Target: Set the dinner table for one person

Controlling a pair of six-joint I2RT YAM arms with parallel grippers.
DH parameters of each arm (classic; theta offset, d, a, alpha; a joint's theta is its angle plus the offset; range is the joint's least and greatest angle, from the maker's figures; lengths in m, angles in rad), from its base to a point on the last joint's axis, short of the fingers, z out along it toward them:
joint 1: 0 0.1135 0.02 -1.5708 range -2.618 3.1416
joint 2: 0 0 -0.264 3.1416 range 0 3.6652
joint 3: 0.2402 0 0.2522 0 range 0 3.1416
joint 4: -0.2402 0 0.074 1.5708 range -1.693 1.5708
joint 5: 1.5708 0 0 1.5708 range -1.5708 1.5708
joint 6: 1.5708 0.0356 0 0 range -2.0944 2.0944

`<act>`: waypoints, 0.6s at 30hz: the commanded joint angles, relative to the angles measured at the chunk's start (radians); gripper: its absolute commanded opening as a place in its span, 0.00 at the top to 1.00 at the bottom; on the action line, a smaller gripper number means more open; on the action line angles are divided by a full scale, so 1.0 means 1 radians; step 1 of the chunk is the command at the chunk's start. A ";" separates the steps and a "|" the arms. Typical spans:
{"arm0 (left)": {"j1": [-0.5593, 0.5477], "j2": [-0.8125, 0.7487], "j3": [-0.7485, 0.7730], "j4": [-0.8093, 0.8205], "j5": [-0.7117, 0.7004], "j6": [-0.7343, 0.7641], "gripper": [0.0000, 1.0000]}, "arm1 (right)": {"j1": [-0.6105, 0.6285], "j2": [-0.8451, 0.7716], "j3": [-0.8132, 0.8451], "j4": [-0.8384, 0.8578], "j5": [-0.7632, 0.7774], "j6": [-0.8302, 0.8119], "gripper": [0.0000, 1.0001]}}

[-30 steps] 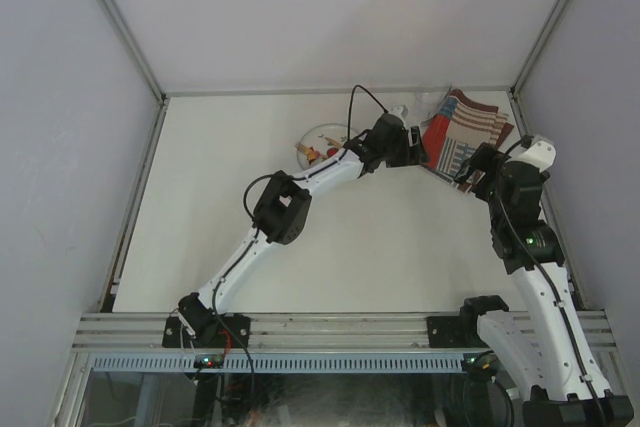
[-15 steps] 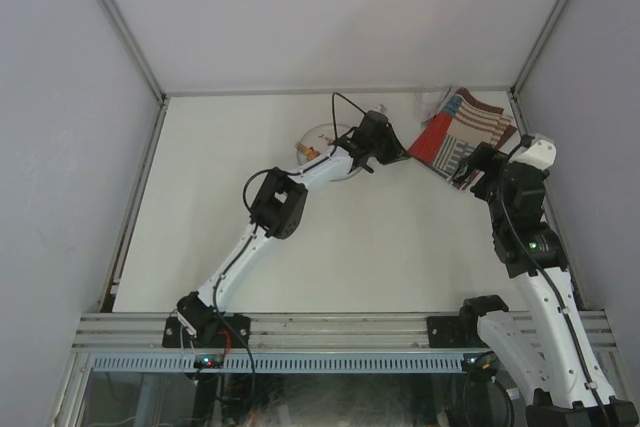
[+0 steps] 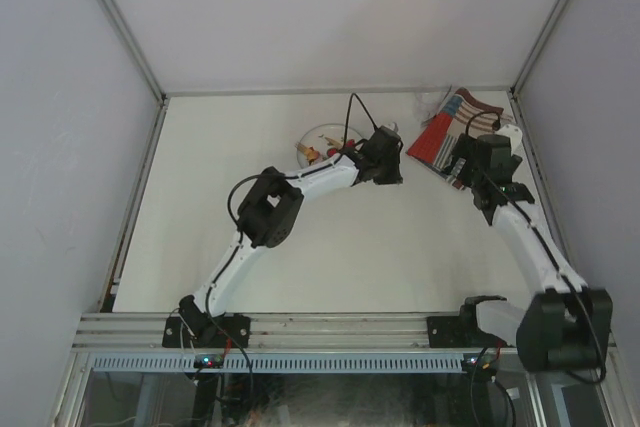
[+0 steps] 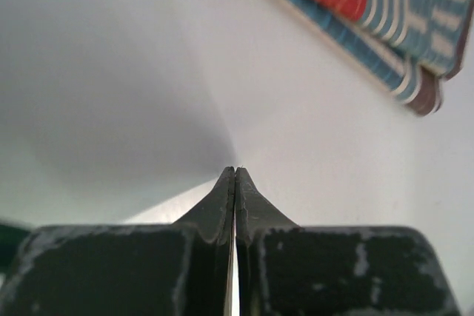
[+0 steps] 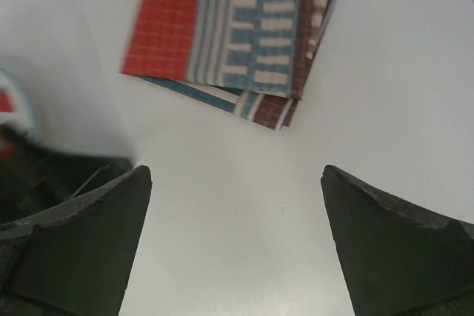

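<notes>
The dinner table (image 3: 380, 247) is a plain off-white top. A red, white and blue striped placemat (image 3: 455, 132) lies folded at its back right corner. My left gripper (image 3: 397, 169) hovers just left of the placemat. In the left wrist view its jaws (image 4: 235, 169) are pressed together with nothing between them, and the placemat (image 4: 385, 12) is at top right. My right gripper (image 3: 462, 162) hangs at the placemat's near edge. It is open (image 5: 235, 172) over bare table (image 5: 237, 212), with the placemat (image 5: 229, 35) just ahead.
A pale plate (image 3: 322, 139) holding small red and yellow items sits at the back centre, partly under the left arm. Something clear and crumpled (image 3: 430, 102) lies behind the placemat. Aluminium rails (image 3: 140, 197) and white walls edge the table.
My left gripper has shut on nothing and drawn back a little left of the placemat. The right arm has reached forward and left to the placemat's near edge, still open.
</notes>
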 commanded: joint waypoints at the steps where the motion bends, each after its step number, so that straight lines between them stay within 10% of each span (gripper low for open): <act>1: -0.039 -0.192 -0.122 -0.012 -0.140 0.155 0.95 | -0.096 0.204 0.089 0.106 -0.127 0.034 0.06; 6: -0.093 -0.349 -0.266 0.042 -0.299 0.287 0.80 | -0.130 0.405 0.192 0.136 -0.125 0.029 0.26; 13: -0.109 -0.575 -0.455 0.038 -0.565 0.386 0.75 | -0.132 0.641 0.366 0.133 -0.057 -0.056 0.99; 18: -0.108 -0.743 -0.621 0.026 -0.635 0.383 0.77 | -0.144 0.850 0.544 0.095 -0.100 -0.078 1.00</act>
